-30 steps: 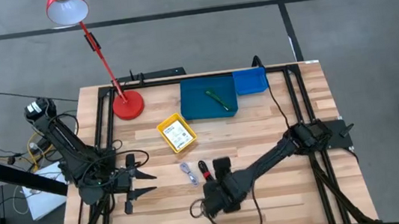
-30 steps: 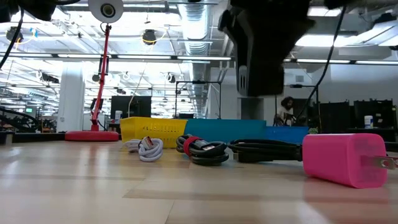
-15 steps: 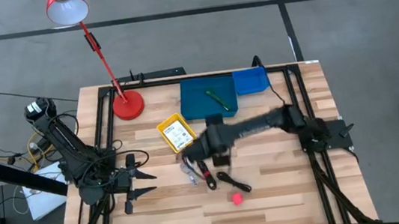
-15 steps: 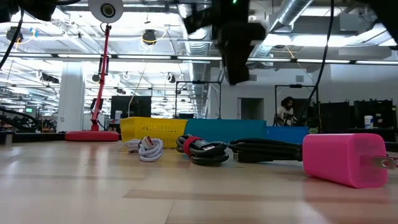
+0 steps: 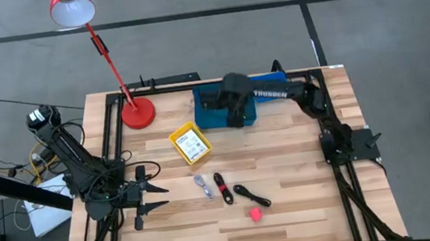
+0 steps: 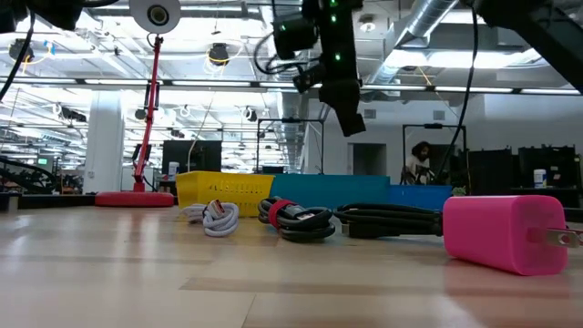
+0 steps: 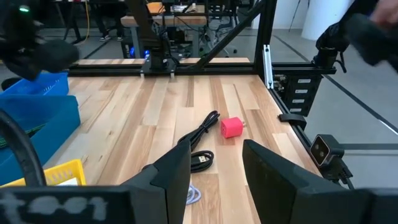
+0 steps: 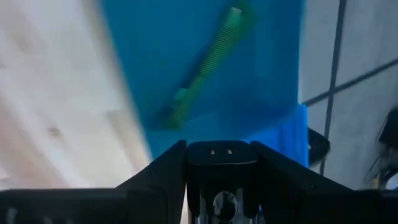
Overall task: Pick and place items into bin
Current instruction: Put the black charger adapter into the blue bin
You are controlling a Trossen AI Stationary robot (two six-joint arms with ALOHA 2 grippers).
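My right gripper (image 5: 234, 112) hangs over the blue bin (image 5: 207, 121), shut on a black block-shaped piece (image 8: 222, 155). The green pen (image 8: 208, 62) lies on the bin's floor below it. On the wood nearer me lie a clear-white cable (image 5: 203, 187), a red-black cable (image 5: 222, 189), a black cable (image 5: 252, 195) and a pink plug block (image 5: 254, 212). My left gripper (image 5: 157, 196) waits open at the table's left side, level with these pieces and pointing toward them. My right gripper pinches the black piece between its two fingers (image 8: 158, 177), one on each of its side faces, and comes from above pointing down. The piece is lifted clear and hangs over the bin's floor (image 8: 186, 37). How far back it reaches between the fingers does not show.
A yellow tray with a white printed card (image 5: 191, 143) sits between the bin and the loose pieces. A smaller blue bin (image 5: 270, 88) adjoins the big one on the right. The red lamp's base (image 5: 138, 113) stands at the far left. Black frame rails run along both table sides.
My right gripper has risen from the near middle of the table and swung toward the far edge, ending above the blue bin with the black piece between its fingers. The black cable and the pink block, which the arm covered a second ago, now show on the wood.
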